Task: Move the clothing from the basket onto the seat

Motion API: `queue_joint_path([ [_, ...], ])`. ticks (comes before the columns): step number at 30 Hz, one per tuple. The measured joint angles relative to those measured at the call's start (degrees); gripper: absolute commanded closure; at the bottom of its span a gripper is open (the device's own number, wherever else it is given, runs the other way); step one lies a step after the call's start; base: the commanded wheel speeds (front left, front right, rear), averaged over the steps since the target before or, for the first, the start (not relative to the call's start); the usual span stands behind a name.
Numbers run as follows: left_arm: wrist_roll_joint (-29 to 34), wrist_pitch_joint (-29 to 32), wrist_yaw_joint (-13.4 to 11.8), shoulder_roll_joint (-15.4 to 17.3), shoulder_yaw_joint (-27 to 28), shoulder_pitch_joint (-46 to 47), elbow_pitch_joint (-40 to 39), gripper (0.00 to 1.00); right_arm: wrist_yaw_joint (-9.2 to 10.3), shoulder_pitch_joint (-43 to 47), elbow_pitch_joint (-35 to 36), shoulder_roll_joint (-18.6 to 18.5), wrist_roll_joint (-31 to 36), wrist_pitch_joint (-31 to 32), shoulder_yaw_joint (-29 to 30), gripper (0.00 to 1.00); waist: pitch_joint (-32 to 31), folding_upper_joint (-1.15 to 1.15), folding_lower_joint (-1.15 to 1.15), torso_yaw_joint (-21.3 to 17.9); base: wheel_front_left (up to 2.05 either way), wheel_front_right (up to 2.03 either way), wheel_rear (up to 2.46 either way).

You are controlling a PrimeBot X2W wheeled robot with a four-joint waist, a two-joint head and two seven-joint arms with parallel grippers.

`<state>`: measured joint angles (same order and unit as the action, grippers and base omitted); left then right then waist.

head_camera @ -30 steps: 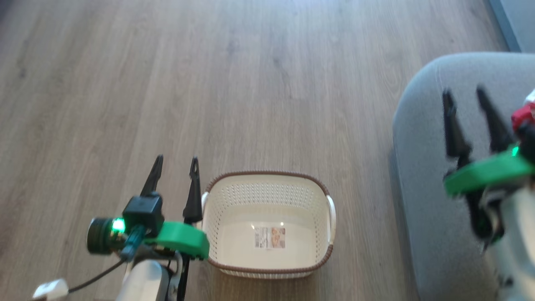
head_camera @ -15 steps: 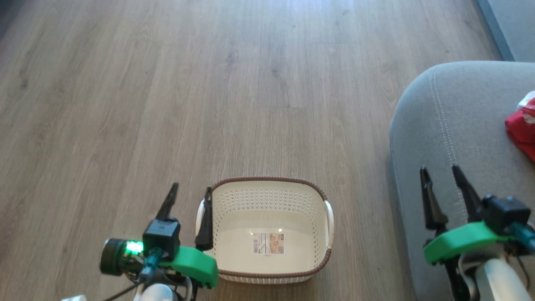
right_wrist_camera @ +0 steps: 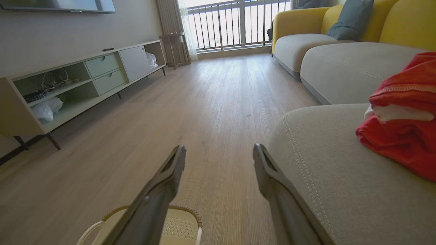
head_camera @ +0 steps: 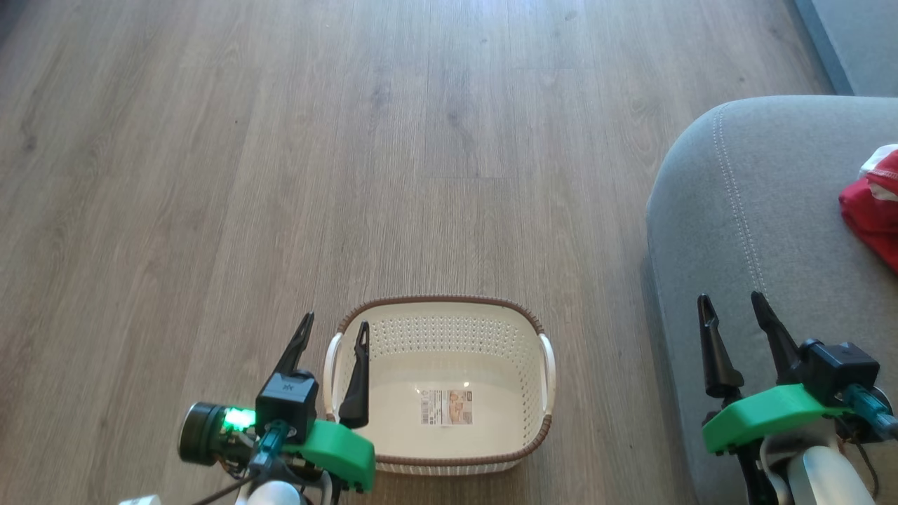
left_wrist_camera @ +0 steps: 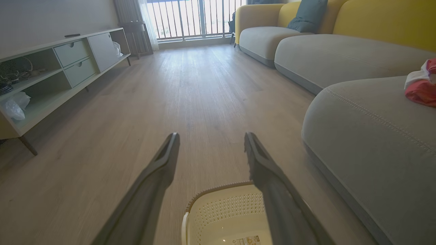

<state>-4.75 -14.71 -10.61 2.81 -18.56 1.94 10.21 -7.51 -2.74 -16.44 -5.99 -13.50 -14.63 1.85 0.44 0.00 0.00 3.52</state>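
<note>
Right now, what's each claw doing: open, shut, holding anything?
Left claw: open, holding nothing.
Right claw: open, holding nothing.

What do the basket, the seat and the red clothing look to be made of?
Basket: probably moulded cream plastic, slightly glossy, with light glints on its floor and rows of punched holes; the brown rim imitates weave.
Seat: grey fabric upholstery, matte, with a pale stitched seam.
Clothing: soft red fabric, crumpled into folds, with a white part; the fibre cannot be told.

Basket (head_camera: 436,330) on the floor (head_camera: 280,175) left of the seat (head_camera: 772,210), clothing (head_camera: 873,210) on the seat
</note>
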Motion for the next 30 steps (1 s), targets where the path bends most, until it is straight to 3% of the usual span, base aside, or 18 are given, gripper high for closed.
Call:
queue_joint_path([
  [10, 0.21, 0.0, -0.49, 0.01, -0.09, -0.94, -0.68, 0.0, 0.01, -0.03, -0.07, 0.12, 0.35, 0.0, 0.09, 0.0, 0.43, 0.0, 0.0, 0.16, 0.0, 0.0, 0.0],
  [30, -5.5, 0.0, 4.97, 0.05, 2.25, -2.21, -2.52, 0.0, 0.0, -0.06, -0.51, 0.12, -0.19, 0.0, -0.12, 0.0, 0.44, 0.0, 0.0, 0.11, 0.0, 0.0, 0.0],
])
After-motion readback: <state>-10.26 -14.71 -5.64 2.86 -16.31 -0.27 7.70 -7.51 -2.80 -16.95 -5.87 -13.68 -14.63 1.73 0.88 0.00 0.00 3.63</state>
